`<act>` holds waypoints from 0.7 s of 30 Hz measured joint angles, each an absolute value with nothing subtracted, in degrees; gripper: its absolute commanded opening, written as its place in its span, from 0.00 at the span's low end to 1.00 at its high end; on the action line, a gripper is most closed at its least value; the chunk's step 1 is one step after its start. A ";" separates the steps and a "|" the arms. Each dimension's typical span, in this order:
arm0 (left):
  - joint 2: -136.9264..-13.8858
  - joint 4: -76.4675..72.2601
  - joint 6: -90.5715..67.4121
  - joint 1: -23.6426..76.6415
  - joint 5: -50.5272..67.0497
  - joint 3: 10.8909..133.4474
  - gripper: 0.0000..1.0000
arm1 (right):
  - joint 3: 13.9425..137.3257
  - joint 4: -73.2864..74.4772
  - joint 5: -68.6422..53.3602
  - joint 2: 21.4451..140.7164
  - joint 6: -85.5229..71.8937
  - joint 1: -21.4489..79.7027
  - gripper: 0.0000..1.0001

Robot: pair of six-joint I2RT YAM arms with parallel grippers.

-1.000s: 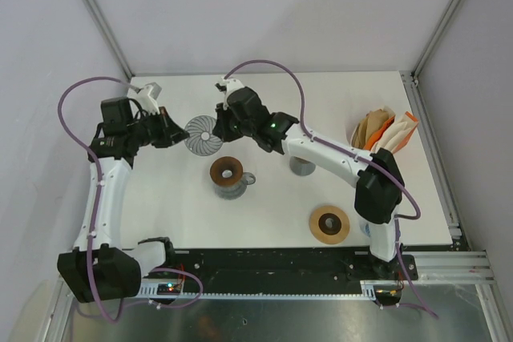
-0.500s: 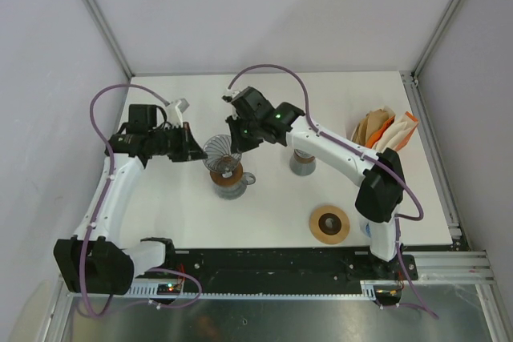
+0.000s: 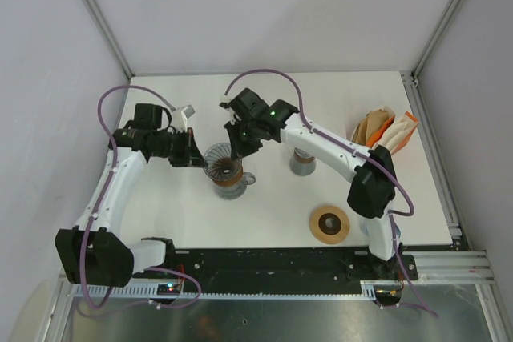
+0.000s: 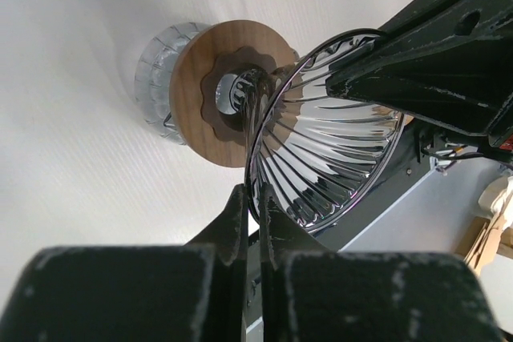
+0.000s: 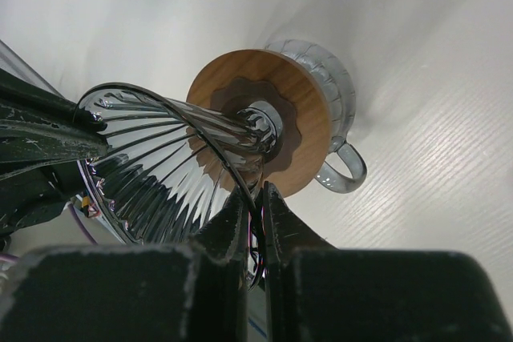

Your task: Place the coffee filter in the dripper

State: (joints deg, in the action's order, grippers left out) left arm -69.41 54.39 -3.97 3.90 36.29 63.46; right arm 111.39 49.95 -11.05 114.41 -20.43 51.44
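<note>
The dripper is a ribbed clear glass cone (image 3: 221, 157), held between both grippers over a wooden collar (image 3: 230, 183) that sits on a glass mug. My left gripper (image 3: 199, 158) is shut on the cone's rim from the left (image 4: 257, 206). My right gripper (image 3: 236, 148) is shut on the opposite rim (image 5: 257, 198). The cone (image 4: 337, 142) is tilted, with its narrow tip (image 5: 256, 122) in the collar's centre hole (image 5: 268, 130). The brown coffee filters (image 3: 375, 127) stand in an orange-and-white pack at the back right, away from both grippers.
A second wooden ring (image 3: 329, 223) lies at the front right. A small glass vessel (image 3: 303, 166) sits under the right forearm. The mug's handle (image 5: 345, 170) points to the right. Metal frame posts border the table at the left and right.
Both arms carried the glass cone from the back of the table toward the front and down, and its tip now sits in the wooden collar. Both grips stayed shut.
</note>
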 measured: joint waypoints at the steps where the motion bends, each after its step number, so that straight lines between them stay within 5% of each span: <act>1: -69.43 54.59 -3.92 3.90 36.10 63.46 0.03 | 111.61 50.09 -11.38 114.67 -20.36 51.40 0.00; 21: -77.47 55.70 0.14 3.84 36.86 65.25 0.00 | 112.51 50.65 -16.56 118.69 -19.88 48.90 0.00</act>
State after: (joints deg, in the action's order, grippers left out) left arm -77.47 55.70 0.14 3.84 36.86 65.25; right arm 112.51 50.65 -16.56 118.69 -19.88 48.90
